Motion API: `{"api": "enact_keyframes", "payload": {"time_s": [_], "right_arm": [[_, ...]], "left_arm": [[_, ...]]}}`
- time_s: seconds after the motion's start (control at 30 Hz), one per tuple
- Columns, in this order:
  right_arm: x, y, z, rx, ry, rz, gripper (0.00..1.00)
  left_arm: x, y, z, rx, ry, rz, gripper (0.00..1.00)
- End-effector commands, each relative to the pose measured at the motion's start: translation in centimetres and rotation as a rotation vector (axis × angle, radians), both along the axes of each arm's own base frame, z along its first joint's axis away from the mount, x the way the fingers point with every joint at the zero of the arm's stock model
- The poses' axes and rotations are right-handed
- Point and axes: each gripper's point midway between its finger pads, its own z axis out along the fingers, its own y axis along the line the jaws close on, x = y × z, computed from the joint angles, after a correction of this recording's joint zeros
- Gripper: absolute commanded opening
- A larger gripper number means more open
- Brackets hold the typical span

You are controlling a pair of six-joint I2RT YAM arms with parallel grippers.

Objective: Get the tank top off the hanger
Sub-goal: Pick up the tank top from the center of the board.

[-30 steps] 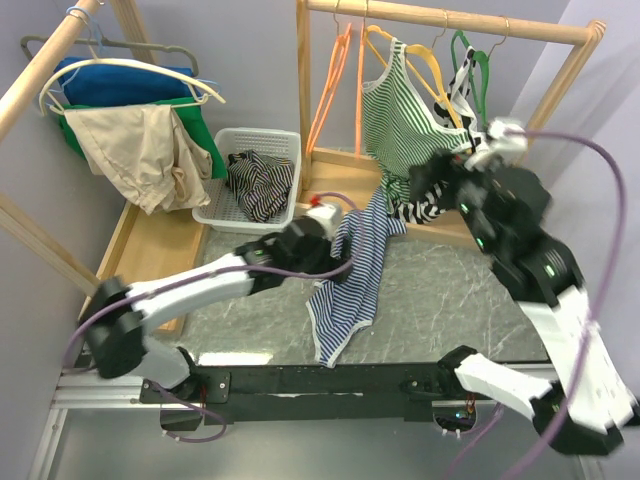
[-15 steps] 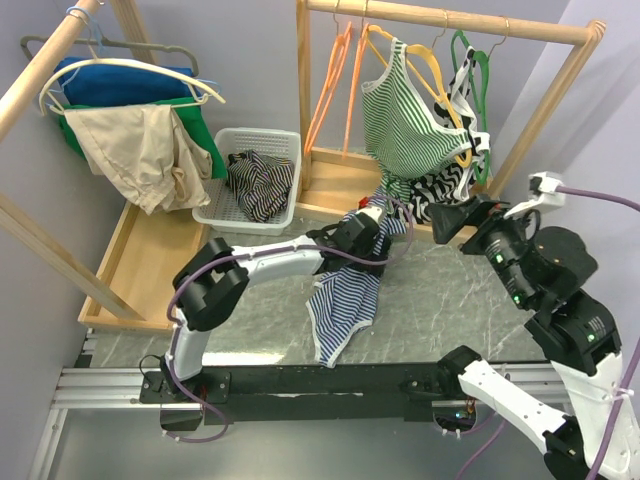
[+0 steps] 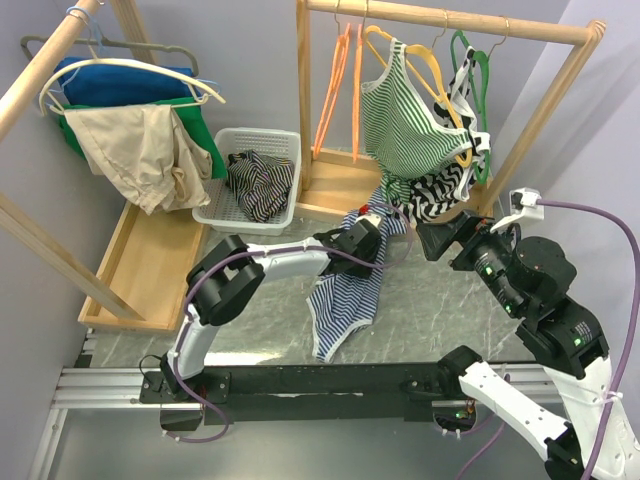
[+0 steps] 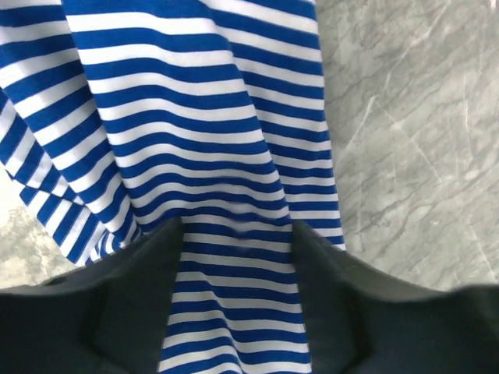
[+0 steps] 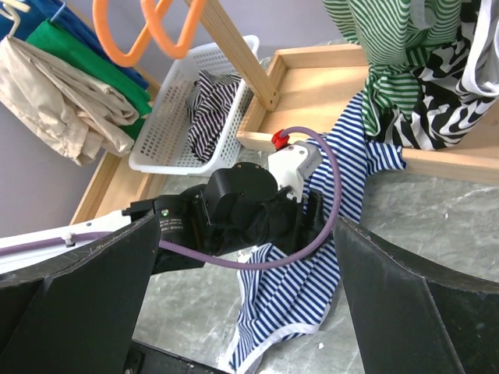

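Observation:
A blue-and-white striped tank top (image 3: 345, 300) lies off any hanger, draped from the wooden rack base onto the marble table. My left gripper (image 3: 365, 240) presses down on its upper part. In the left wrist view its fingers (image 4: 168, 257) stand partly closed astride a band of the striped cloth (image 4: 195, 117), still with a gap between them. A green-striped tank top (image 3: 405, 120) hangs on a yellow hanger (image 3: 385, 42) on the rail. My right gripper (image 3: 435, 240) hovers open just right of the left one, holding nothing and facing the blue top (image 5: 304, 288).
A white basket (image 3: 225, 215) holding a dark striped garment stands left of the rack base (image 3: 340, 185). Orange hangers (image 3: 335, 90), a green hanger (image 3: 462, 50) and a black-and-white garment (image 3: 440, 195) share the rail. A second rack with beige clothes (image 3: 140, 150) stands at far left.
My left gripper has reached right onto the blue striped top and its jaws have narrowed around the cloth. My right arm has pulled back from the rack and dropped toward the table.

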Motion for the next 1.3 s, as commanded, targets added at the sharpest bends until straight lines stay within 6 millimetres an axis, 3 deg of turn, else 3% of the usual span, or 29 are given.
{"api": "enact_keyframes", "payload": {"time_s": [0.0,0.1,0.17,0.2,0.27,0.3,0.37,0.4,0.47,0.5,0.6,0.7,0.87,1.07,1.27], "right_arm": [[0.0,0.2,0.3,0.018,-0.009,0.006,1.0],[0.1,0.3,-0.2,0.015,0.006,0.006,1.0],[0.1,0.3,-0.3,0.018,0.007,0.007,1.0],[0.2,0.4,-0.4,0.022,0.009,0.006,1.0],[0.1,0.4,-0.5,0.029,0.005,0.009,1.0],[0.1,0.4,-0.4,0.031,0.002,0.007,1.0],[0.1,0.3,-0.3,0.036,-0.004,0.004,1.0],[0.1,0.2,-0.4,0.035,-0.003,-0.001,1.0],[0.1,0.2,-0.4,0.037,-0.006,-0.005,1.0],[0.1,0.1,-0.5,0.039,-0.005,-0.007,1.0],[0.3,0.2,-0.5,0.046,-0.008,-0.008,1.0],[0.3,0.3,-0.5,0.06,-0.014,-0.008,1.0],[0.5,0.6,-1.0,0.063,-0.005,-0.005,1.0],[0.7,0.7,-1.7,0.059,0.011,-0.004,1.0],[1.0,1.2,-2.1,0.056,0.022,0.01,1.0]], "left_arm": [[-0.8,0.5,-0.4,0.022,0.027,-0.035,0.38],[-0.6,0.9,1.0,0.014,0.008,-0.027,0.13],[-0.4,1.2,2.2,0.009,-0.016,-0.025,0.04],[-0.3,1.2,4.0,-0.014,-0.04,-0.023,0.01],[-0.1,1.7,6.1,-0.018,-0.074,-0.017,0.01],[0.1,1.8,9.1,-0.056,-0.114,-0.011,0.01],[0.2,2.6,12.1,-0.073,-0.159,0.003,0.01],[0.1,3.2,15.7,-0.124,-0.207,0.015,0.01],[-0.1,4.3,19.1,-0.155,-0.254,0.025,0.01],[-0.6,5.1,22.5,-0.208,-0.295,0.031,0.01],[-1.8,7.7,26.9,-0.275,-0.364,0.051,0.01],[-2.9,10.5,29.1,-0.31,-0.41,0.086,0.01],[-5.1,13.9,29.0,-0.348,-0.435,0.101,0.01],[-8.1,15.2,24.3,-0.318,-0.327,0.026,0.01],[-6.5,14.5,22.5,-0.298,-0.35,0.069,0.01]]}}
